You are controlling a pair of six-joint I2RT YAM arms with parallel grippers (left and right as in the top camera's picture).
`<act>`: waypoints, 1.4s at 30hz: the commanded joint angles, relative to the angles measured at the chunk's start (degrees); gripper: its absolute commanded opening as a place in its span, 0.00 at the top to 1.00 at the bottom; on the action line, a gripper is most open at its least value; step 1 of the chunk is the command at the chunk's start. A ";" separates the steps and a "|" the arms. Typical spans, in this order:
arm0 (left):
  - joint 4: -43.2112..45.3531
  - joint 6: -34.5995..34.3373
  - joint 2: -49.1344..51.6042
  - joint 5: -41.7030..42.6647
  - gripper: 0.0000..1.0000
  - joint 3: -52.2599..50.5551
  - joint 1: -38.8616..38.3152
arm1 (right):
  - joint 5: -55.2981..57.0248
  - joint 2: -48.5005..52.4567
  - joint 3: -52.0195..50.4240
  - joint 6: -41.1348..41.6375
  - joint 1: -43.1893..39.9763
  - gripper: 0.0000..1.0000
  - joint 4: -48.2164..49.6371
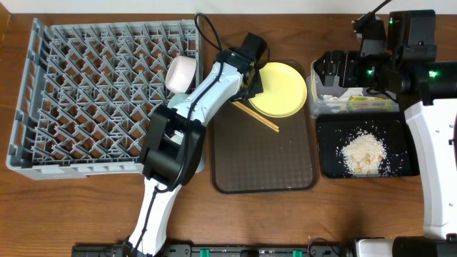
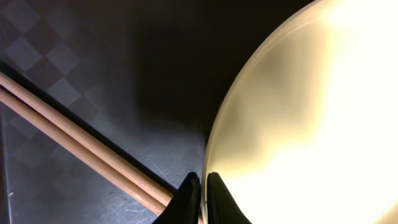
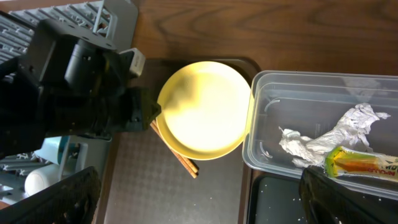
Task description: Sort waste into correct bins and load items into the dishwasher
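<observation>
The yellow plate point(image 1: 282, 89) lies at the far end of the brown tray point(image 1: 264, 168). My left gripper point(image 1: 251, 84) is shut on its left rim. In the left wrist view the fingertips point(image 2: 203, 186) pinch the thin edge of the plate point(image 2: 311, 112). Two chopsticks point(image 2: 81, 143) lie just beside them and partly under the plate point(image 3: 205, 109). My right gripper point(image 3: 199, 205) is wide open and holds nothing. It hovers near the clear tub point(image 1: 353, 103). The tub holds paper scraps point(image 3: 323, 140) and a green-yellow wrapper point(image 3: 364, 163). Rice crumbs point(image 1: 363, 153) lie in the black tray point(image 1: 400, 168).
The grey dish rack point(image 1: 86, 93) fills the left side, with a white cup point(image 1: 182, 73) at its right edge. My left arm crosses from the front over the rack's corner. The right arm point(image 1: 435, 128) stands along the right edge.
</observation>
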 commanded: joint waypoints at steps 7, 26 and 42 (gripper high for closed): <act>-1.86 -0.35 -1.92 2.75 0.89 -0.50 -0.04 | 0.35 0.13 0.57 -0.17 -0.13 0.01 -0.07; 1.05 -2.45 1.25 4.48 0.58 -2.01 0.17 | 0.35 0.13 0.57 -0.17 0.22 0.01 -0.09; 3.23 -2.49 4.28 7.52 0.66 -2.01 0.24 | 0.35 0.13 0.57 -0.15 0.22 0.01 -0.07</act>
